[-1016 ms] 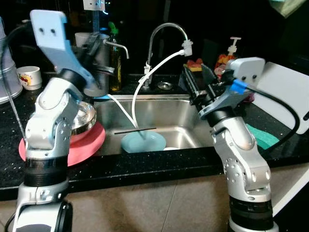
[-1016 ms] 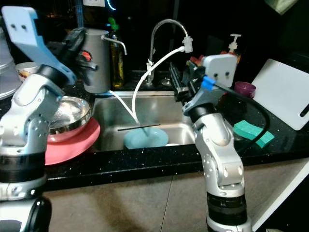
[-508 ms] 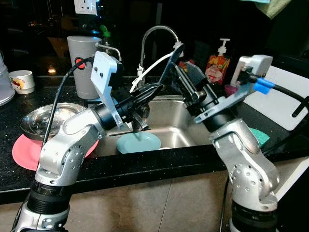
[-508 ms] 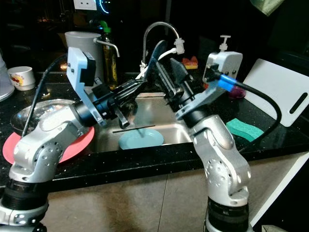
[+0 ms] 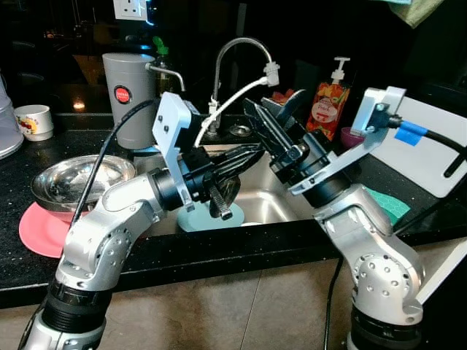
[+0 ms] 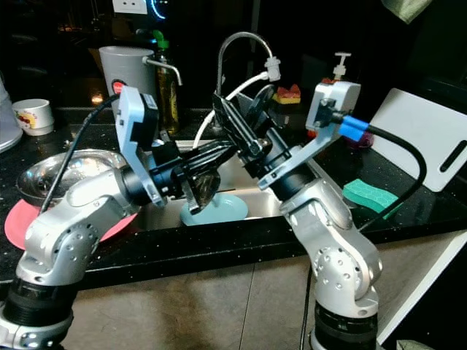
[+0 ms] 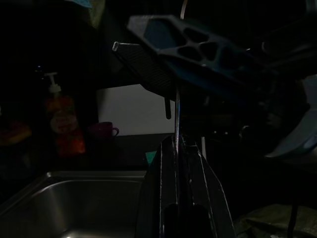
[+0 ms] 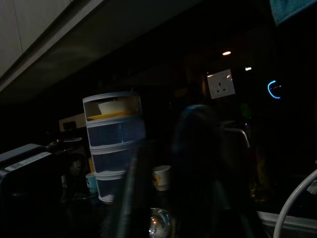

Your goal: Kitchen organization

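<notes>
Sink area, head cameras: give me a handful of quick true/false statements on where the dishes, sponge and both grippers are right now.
1. The blue plate lies in the sink. True.
2. The steel bowl sits on the pink plate. True.
3. The green sponge is inside the sink. False: it lies on the counter, right of it.
4. The left gripper hangs idle by the bowl. False: it reaches over the sink.
5. The right gripper is raised near the faucet. True.

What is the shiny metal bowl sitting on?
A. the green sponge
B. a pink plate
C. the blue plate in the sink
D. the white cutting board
B: the shiny metal bowl sits on a pink plate on the dark counter, to the left of the sink.
</notes>
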Tool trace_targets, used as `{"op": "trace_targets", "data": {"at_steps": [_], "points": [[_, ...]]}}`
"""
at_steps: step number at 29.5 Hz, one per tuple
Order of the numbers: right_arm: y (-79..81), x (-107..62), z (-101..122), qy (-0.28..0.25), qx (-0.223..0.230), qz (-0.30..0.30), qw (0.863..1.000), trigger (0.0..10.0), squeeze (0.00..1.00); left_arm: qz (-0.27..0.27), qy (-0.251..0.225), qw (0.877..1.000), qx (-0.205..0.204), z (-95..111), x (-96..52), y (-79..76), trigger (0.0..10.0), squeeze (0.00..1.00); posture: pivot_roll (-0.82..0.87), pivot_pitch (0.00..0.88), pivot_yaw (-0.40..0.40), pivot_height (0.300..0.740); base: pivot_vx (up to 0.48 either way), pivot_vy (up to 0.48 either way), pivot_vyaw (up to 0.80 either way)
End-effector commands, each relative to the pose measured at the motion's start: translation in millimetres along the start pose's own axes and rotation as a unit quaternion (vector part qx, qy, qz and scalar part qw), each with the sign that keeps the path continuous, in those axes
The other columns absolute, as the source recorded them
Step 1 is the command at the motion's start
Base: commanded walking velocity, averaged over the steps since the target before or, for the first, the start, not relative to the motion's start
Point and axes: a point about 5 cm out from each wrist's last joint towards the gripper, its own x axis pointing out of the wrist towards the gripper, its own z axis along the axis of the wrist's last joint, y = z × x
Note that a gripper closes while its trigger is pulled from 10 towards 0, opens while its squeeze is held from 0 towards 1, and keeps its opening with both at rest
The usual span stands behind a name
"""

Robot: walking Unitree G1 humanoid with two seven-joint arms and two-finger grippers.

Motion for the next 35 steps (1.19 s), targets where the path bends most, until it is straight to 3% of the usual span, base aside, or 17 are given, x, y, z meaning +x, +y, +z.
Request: {"op": "trace_targets", "data": {"at_steps": [1, 14, 29, 30, 31, 32, 35], "points": [[3.4, -1.7, 3.9, -0.006, 0.006, 0.009, 1.000, 0.0, 0.00, -0.001, 0.006, 1.000, 0.005, 0.5, -0.2, -0.3, 10.0, 0.00, 0.01, 0.038, -0.090, 0.740, 0.000, 0.000, 0.00], [0.6, -3.3, 5.1, -0.004, 0.023, -0.001, 1.000, 0.0, 0.00, 0.020, 0.008, 1.000, 0.008, -2.2, 0.0, 3.0, 10.0, 0.00, 0.01, 0.038, -0.090, 0.740, 0.000, 0.000, 0.00], [-5.3, -5.7, -3.6, 0.024, 0.009, -0.024, 0.999, 0.0, 0.00, 0.120, 0.024, 0.992, 0.009, -11.0, -1.1, 19.7, 10.0, 0.00, 0.02, 0.048, -0.093, 0.740, 0.000, 0.000, 0.00], [-7.8, -6.2, -6.5, 0.033, 0.000, -0.030, 0.999, 8.3, 0.00, 0.123, 0.023, 0.992, -0.008, -13.4, -2.1, 20.4, 10.0, 0.44, 0.02, 0.048, -0.093, 0.740, 0.000, 0.000, 0.00], [-7.8, -6.2, -6.5, 0.033, 0.000, -0.030, 0.999, 8.3, 0.00, 0.123, 0.023, 0.992, -0.008, -13.4, -2.1, 20.4, 10.0, 0.44, 0.02, 0.048, -0.093, 0.740, 0.000, 0.000, 0.00], [-10.0, -6.6, -9.2, 0.041, -0.007, -0.037, 0.998, 10.0, 0.00, 0.125, 0.024, 0.992, -0.010, -14.6, -3.1, 20.7, 10.0, 1.00, 0.02, 0.050, -0.093, 0.740, 0.000, 0.000, 0.00], [-14.4, -6.9, -14.2, 0.051, -0.016, -0.050, 0.997, 10.0, 0.00, 0.142, 0.026, 0.989, -0.009, -16.3, -4.6, 23.2, 10.0, 1.00, 0.02, 0.051, -0.093, 0.740, 0.000, 0.000, 0.00]]}}
